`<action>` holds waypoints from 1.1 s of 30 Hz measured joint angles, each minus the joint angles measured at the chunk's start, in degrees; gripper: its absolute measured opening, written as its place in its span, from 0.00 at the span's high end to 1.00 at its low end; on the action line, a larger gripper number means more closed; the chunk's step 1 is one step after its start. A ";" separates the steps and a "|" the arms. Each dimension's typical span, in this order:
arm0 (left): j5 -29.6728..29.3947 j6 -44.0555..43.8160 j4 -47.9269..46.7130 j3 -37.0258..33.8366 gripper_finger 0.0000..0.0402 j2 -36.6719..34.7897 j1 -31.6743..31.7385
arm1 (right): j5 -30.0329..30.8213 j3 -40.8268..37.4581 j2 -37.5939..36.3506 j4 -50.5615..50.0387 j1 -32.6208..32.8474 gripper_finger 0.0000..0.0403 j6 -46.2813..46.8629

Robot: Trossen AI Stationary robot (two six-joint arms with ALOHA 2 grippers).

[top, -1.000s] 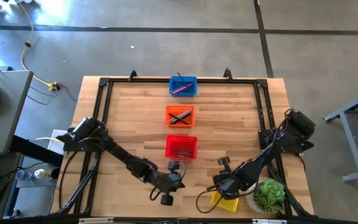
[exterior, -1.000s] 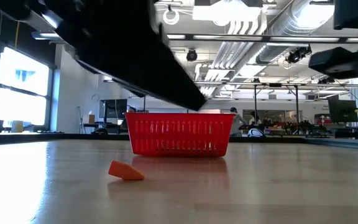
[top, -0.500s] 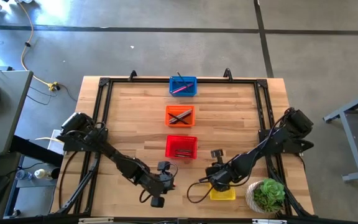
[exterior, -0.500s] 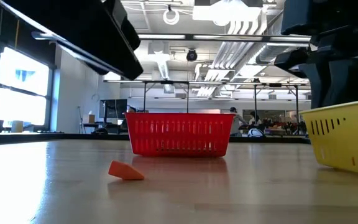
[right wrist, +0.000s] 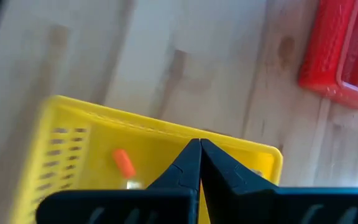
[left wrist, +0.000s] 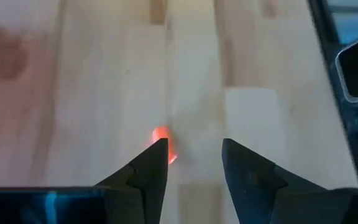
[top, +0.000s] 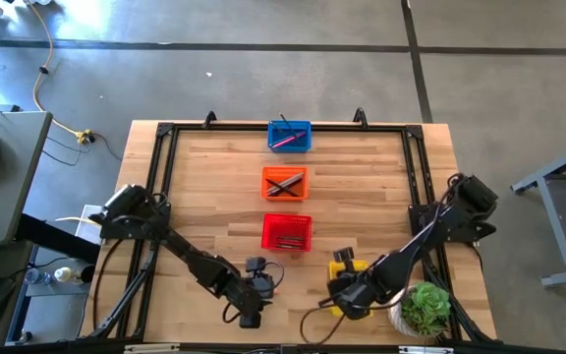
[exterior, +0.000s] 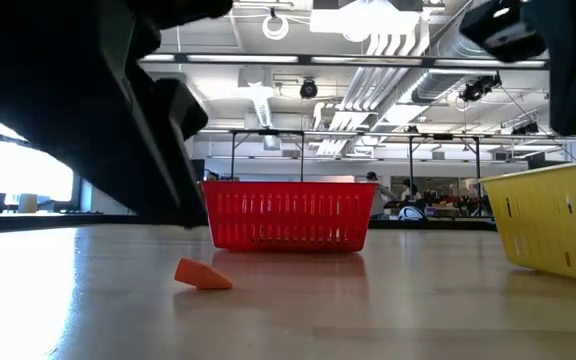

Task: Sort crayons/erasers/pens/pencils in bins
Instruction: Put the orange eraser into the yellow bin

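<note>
A small orange-red eraser point(exterior: 203, 274) lies flat on the bare wood in front of the red bin point(exterior: 288, 214). My left gripper point(left wrist: 194, 149) hangs open just above it. The eraser point(left wrist: 163, 140) shows beside one fingertip, outside the gap, and in the low view nothing touches it. My right gripper point(right wrist: 199, 144) is shut and points down over the yellow bin point(right wrist: 98, 134), near the table's front right. That bin point(exterior: 558, 220) holds an orange eraser point(right wrist: 123, 163). In the high view my left gripper point(top: 266, 285) and right gripper point(top: 346, 292) stand near the front edge. My right gripper's shut fingertips point(right wrist: 191, 155) stand over the yellow bin's far rim point(right wrist: 241, 144), pointing steeply down. Whether they touch the rim I cannot tell.
The blue bin point(top: 289, 136), orange bin point(top: 285, 183) and red bin point(top: 287, 231) stand in a row down the table's middle, each holding long sticks. A potted plant point(top: 425, 307) sits at the front right corner. Black rails point(top: 165, 157) border the table.
The yellow bin has slid toward the table's left, into the low view, and then stayed put. My right gripper has risen above it. My left gripper has moved toward the table's left edge and tipped. The eraser on the wood has not moved.
</note>
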 joint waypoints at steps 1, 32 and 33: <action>0.12 -0.41 1.36 0.06 0.65 0.84 0.00 | 0.02 0.72 0.00 -0.28 0.55 1.00 0.11; 6.51 -1.05 24.85 0.06 1.00 3.75 3.51 | 7.16 -1.15 -0.09 25.28 1.14 0.76 -18.01; 7.36 -0.89 26.50 -0.18 1.00 3.31 3.93 | 7.42 -1.15 -0.09 25.11 1.28 0.72 -18.36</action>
